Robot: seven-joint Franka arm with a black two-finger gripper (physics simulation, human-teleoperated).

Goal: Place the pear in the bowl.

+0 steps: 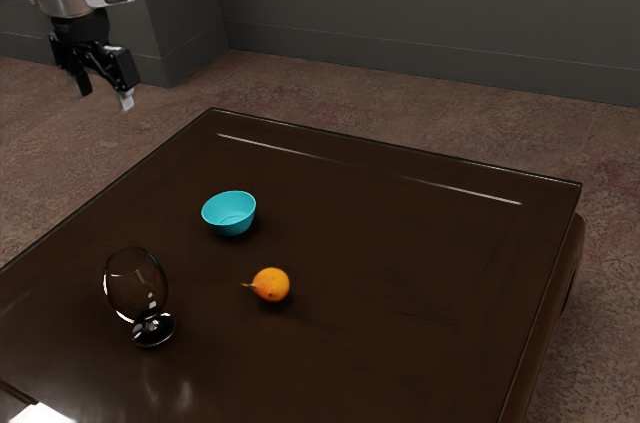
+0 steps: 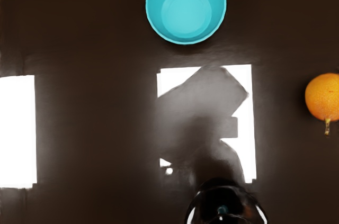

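Note:
The black gripper point(image 1: 105, 92) hangs in the exterior view's upper left, raised beyond the table's edge in the picture, its two fingers apart with nothing between them. An orange, round pear point(image 1: 272, 285) with a thin stem lies on the dark table, its stem toward the exterior view's left. Apart from it stands the turquoise bowl point(image 1: 230, 228), upright with a bare inside. In the wrist view the bowl point(image 2: 185, 37) and the pear point(image 2: 322, 97), partly cut off by the picture's edge, are well separated.
A clear stemmed glass point(image 1: 153, 329) with a dark base stands on the glossy table point(image 1: 400, 263), near the bowl and pear. The wrist view has the glass point(image 2: 225, 208) too, along with bright reflections on the tabletop. A grey wall point(image 1: 420, 13) rises behind.

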